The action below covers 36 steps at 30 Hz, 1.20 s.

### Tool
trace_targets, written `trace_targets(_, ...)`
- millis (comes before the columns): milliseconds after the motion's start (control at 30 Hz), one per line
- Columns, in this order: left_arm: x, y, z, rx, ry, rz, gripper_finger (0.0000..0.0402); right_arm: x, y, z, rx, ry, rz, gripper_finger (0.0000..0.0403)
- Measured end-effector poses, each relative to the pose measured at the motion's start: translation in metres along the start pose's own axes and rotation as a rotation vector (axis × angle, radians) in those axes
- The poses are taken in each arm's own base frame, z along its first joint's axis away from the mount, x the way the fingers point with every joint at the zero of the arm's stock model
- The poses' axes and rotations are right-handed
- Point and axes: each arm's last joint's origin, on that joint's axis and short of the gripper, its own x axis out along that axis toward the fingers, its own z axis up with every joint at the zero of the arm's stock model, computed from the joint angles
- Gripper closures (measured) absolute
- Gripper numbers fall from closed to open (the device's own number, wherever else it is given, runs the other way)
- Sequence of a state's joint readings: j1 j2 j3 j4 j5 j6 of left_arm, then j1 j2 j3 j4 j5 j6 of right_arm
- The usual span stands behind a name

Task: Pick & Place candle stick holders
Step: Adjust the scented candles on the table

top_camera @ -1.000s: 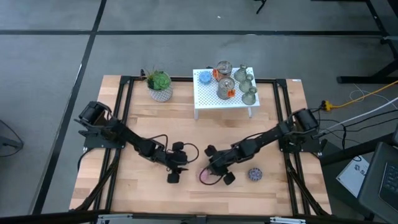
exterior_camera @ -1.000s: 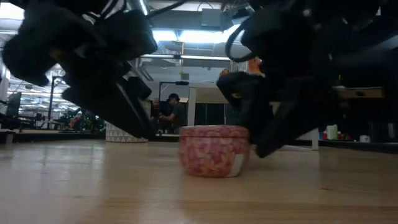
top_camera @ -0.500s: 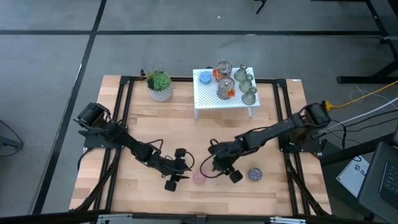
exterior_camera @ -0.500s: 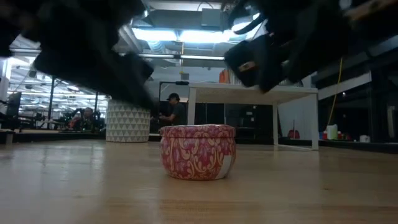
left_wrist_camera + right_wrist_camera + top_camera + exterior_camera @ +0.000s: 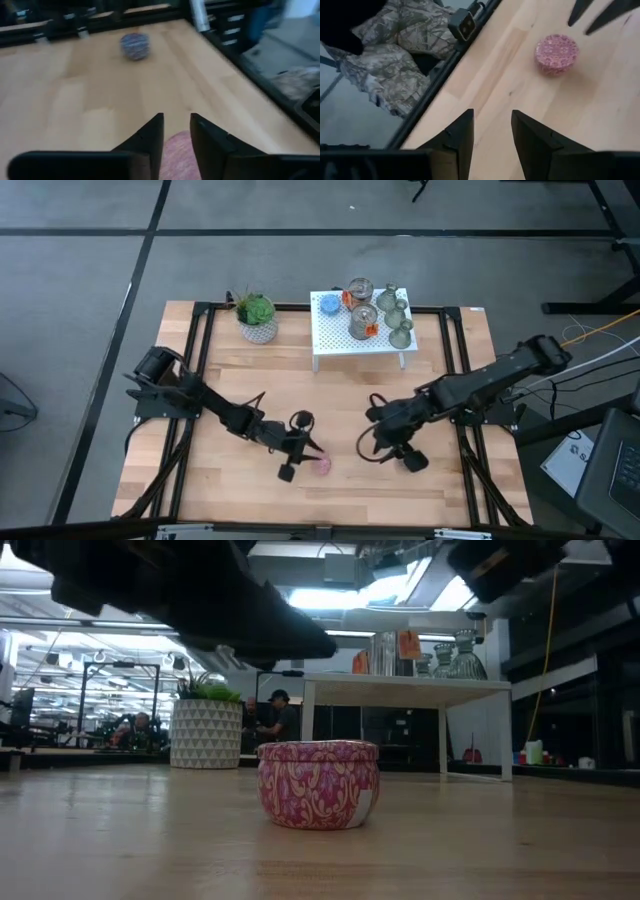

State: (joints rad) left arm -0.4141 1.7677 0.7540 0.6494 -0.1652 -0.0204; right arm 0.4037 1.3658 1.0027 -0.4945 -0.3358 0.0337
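Three olive-grey candle stick holders (image 5: 397, 316) stand on a small white table (image 5: 335, 340) at the far side; they also show in the low view (image 5: 463, 655). My left gripper (image 5: 308, 450) is open and hovers just above a pink patterned tin (image 5: 323, 465), which sits on its base on the tabletop (image 5: 318, 785). In the left wrist view the tin (image 5: 176, 156) lies below the fingertips. My right gripper (image 5: 385, 448) is open and empty, right of the tin, which its wrist view shows farther off (image 5: 556, 52).
A blue-purple tin (image 5: 135, 46) stands on the tabletop near my right gripper. The white table also carries a blue disc (image 5: 328, 304) and two metal mesh cups (image 5: 362, 322). A potted plant (image 5: 258, 318) stands at the far left. Camouflage cloth (image 5: 405, 60) lies beyond the table's edge.
My right gripper has drawn away from the pink tin toward the table's right edge and risen out of the low view. The tin slid a little toward the left, then stayed put. My left gripper has moved right, over the tin.
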Motion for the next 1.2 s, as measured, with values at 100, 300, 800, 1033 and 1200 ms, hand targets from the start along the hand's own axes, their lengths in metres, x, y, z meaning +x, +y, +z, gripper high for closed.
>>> trace_targets(100, 0.011, -0.005, -0.001, 0.014, -0.004, -0.077, 0.0341, -0.009, 0.011, -0.002, 0.015, -0.003, -0.003, 0.0268)
trace_targets(300, 0.034, -0.009, -0.009, 0.009, 0.027, -0.165, 0.0395, -0.015, 0.027, -0.004, 0.019, -0.008, -0.017, 0.0268)
trace_targets(800, 0.038, 0.012, -0.027, -0.190, 0.259, -0.118, 0.0400, -0.012, 0.041, -0.016, 0.090, 0.104, 0.000, 0.0268)
trace_targets(1033, 0.033, 0.021, -0.028, -0.178, 0.321, -0.110, 0.0400, -0.013, 0.040, -0.024, 0.163, 0.184, -0.028, 0.0268)
trace_targets(1200, 0.017, 0.033, -0.023, -0.178, 0.434, -0.061, 0.0399, -0.015, 0.038, -0.032, 0.241, 0.255, -0.103, 0.0268)
